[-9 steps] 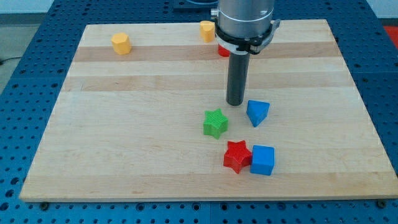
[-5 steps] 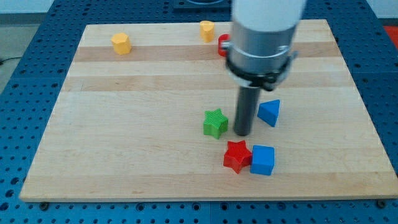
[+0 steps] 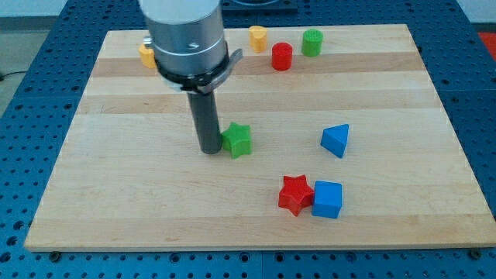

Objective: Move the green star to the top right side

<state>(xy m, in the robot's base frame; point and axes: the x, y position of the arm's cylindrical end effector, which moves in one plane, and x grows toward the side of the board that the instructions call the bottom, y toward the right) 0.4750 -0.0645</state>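
The green star (image 3: 238, 139) lies on the wooden board (image 3: 116, 194) a little left of the middle. My tip (image 3: 209, 149) rests on the board right against the star's left side, touching it or nearly so. The rod rises from there to the arm's grey body at the view's top left.
A blue triangular block (image 3: 335, 140) lies right of the star. A red star (image 3: 296, 194) and a blue cube (image 3: 328, 199) sit together lower right. Near the top edge are a red cylinder (image 3: 281, 56), a green cylinder (image 3: 311, 43) and two yellow blocks (image 3: 257, 36), (image 3: 146, 55).
My tip has swung from the star's right side to its left side. The green star has shifted up and to the left. The blue triangular block moved slightly right earlier.
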